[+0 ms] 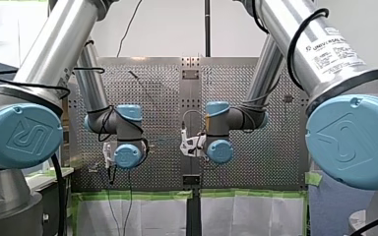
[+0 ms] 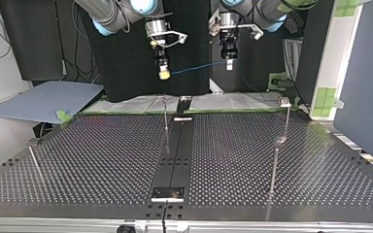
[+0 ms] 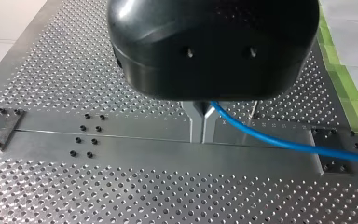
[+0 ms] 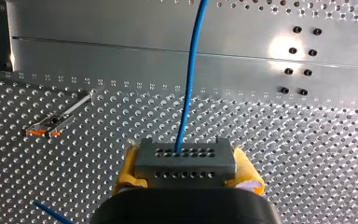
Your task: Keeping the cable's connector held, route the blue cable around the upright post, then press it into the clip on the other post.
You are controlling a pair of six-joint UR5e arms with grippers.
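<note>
- My right gripper comes first in the top view, hanging in the air above and behind the thin middle post. Its yellow pads are clamped on the grey connector, so the held end looks secure.
- The blue cable leaves the connector and runs nearly level across the top view, high over the perforated table. It lies to the right of the middle post and farther back than it. It touches no post, so I judge the routing not yet begun.
- My left gripper is next, to the right of the middle post and also raised. In its wrist view the metal fingers are pinched together on the cable, which runs off sideways from them.
- Farthest right of the middle post stands the second post. It is topped by a small block that I take for the clip; its mouth is too small to read.
- The relation that matters is this: the cable's long axis lies crosswise between the two grippers, while both posts stand upright below and in front of it.
- The span would have to come down and forward to wrap the middle post. My right gripper is nearer that post and my left nearer the clip post, so the left seems better placed to carry the cable over for pressing in.
</note>
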